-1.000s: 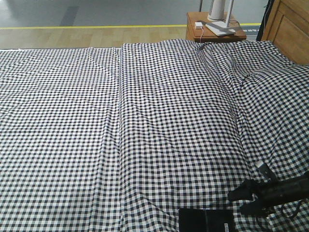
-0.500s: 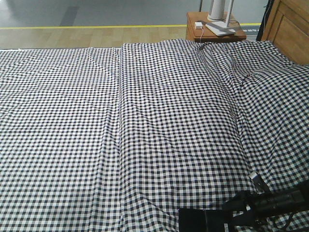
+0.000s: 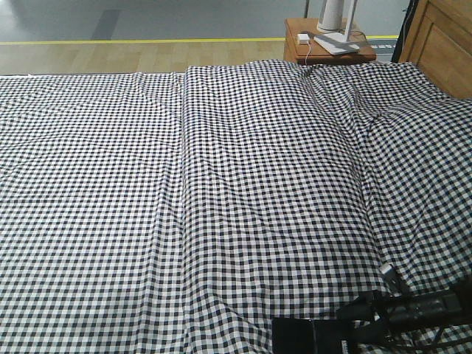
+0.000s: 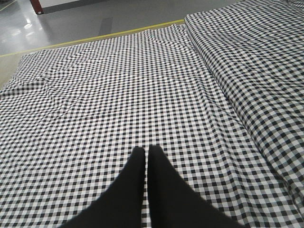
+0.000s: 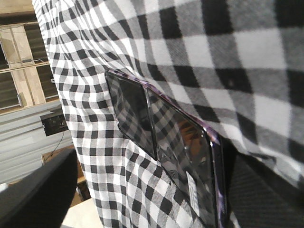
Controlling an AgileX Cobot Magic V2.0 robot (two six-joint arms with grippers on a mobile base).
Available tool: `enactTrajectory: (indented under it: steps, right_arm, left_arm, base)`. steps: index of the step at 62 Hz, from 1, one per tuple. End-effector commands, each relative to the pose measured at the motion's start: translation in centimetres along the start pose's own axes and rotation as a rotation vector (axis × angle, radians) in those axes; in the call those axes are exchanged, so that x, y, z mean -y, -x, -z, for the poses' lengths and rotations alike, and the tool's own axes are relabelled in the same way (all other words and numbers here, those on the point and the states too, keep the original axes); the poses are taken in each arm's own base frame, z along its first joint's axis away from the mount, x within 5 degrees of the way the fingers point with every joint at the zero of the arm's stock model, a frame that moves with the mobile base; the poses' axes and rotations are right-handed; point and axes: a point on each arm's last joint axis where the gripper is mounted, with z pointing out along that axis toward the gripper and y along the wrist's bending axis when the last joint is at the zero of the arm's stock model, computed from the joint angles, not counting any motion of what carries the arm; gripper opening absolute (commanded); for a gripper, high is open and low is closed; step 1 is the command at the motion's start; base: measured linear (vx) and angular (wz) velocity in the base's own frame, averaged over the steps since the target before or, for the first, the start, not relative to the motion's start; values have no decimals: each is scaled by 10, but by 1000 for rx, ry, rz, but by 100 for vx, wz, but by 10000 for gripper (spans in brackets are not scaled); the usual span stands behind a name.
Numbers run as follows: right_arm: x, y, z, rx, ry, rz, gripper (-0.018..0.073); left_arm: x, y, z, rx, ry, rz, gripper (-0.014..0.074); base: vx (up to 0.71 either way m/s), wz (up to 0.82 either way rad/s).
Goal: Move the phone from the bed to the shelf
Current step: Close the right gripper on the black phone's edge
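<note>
Phone (image 5: 175, 142): glossy black, with a seam across the middle

No lettering can be read anywhere. The phone (image 5: 175, 142) carries a small white sticker (image 5: 190, 183) on its glossy face, but the print is too blurred to read.

The left hand (image 4: 146, 149) enters from the bottom centre of the frame, its two black fingers (image 4: 130, 185) lying side by side with only a thin slit between them, tips over the black-and-white checked sheet of the bed (image 4: 109, 95). The sheet fills nearly the whole picture, lightly wrinkled at the left and raised in a long fold (image 4: 213, 80) running from top centre toward the lower right. Along the upper left, glossy grey floor (image 4: 71, 19) shows beyond a yellow line (image 4: 95, 38).
</note>
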Motion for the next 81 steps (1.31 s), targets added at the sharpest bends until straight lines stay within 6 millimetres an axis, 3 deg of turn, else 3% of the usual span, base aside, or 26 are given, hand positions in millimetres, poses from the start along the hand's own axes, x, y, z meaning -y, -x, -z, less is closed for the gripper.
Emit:
enactTrajectory:
  steps: [1, 17, 33, 43, 59, 81]
  right_arm:
    - [-25, 10, 4, -8, 73, 73, 594]
    - [-40, 12, -22, -77, 71, 131, 594]
    - [-43, 12, -24, -88, 83, 135, 559]
    - [-44, 11, -24, -92, 96, 134, 407]
    - [-46, 9, -23, -117, 124, 155, -16]
    - [-48, 7, -15, -160, 104, 193, -9]
  left_arm:
    - [0, 5, 0, 76, 5, 2, 1]
    - [0, 5, 0, 76, 5, 2, 1]
    - [0, 5, 0, 76, 5, 2, 1]
    - [0, 5, 0, 76, 5, 2, 1]
    - [0, 5, 0, 76, 5, 2, 1]
    - [0, 5, 0, 76, 5, 2, 1]
  base:
    - [0, 0]
    - [0, 0]
    - [0, 0]
    - [0, 0]
    - [0, 0]
    - [0, 0]
